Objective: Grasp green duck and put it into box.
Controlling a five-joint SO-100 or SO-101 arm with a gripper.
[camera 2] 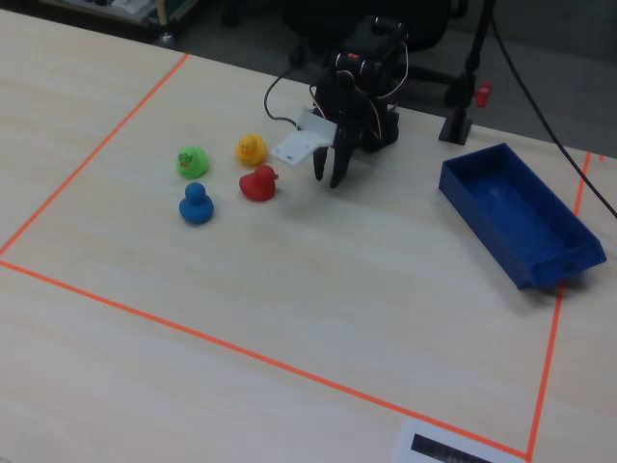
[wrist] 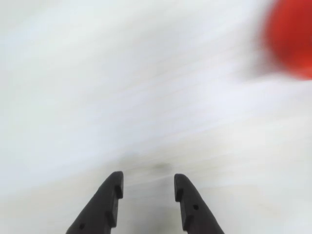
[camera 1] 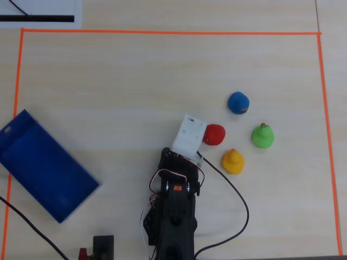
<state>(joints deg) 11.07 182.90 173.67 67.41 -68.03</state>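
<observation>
Four ducks clustered at the right of the overhead view: green duck (camera 1: 262, 136) farthest right, blue duck (camera 1: 238, 103) above, yellow duck (camera 1: 233, 161) below, red duck (camera 1: 213, 134) nearest the arm. All four loose on the table (camera 1: 108, 81), none touching another, all inside the orange tape (camera 1: 162, 32). Blue box (camera 1: 46, 165) well apart at the left edge, empty as far as visible, angled so its open top faces up for a drop. Gripper (camera 2: 328, 174) pointed down just beside the red duck, hanging above the wood, holding nothing; fingers (wrist: 105, 202) parted by a narrow gap, with bare blurred tabletop between them in the wrist view. Red blur at that view's upper right, probably the red duck, so not yet lined up on the target. Green duck beyond the red one from the arm's side, with yellow close by: likely a reach over or between them, and a risk of nudging red or yellow on the way. Jaws probably too narrow for the duck's body as they stand, so wider opening called for before descent. Task judged at its start: approach under way, no grasp made, whole carry to the box left.
</observation>
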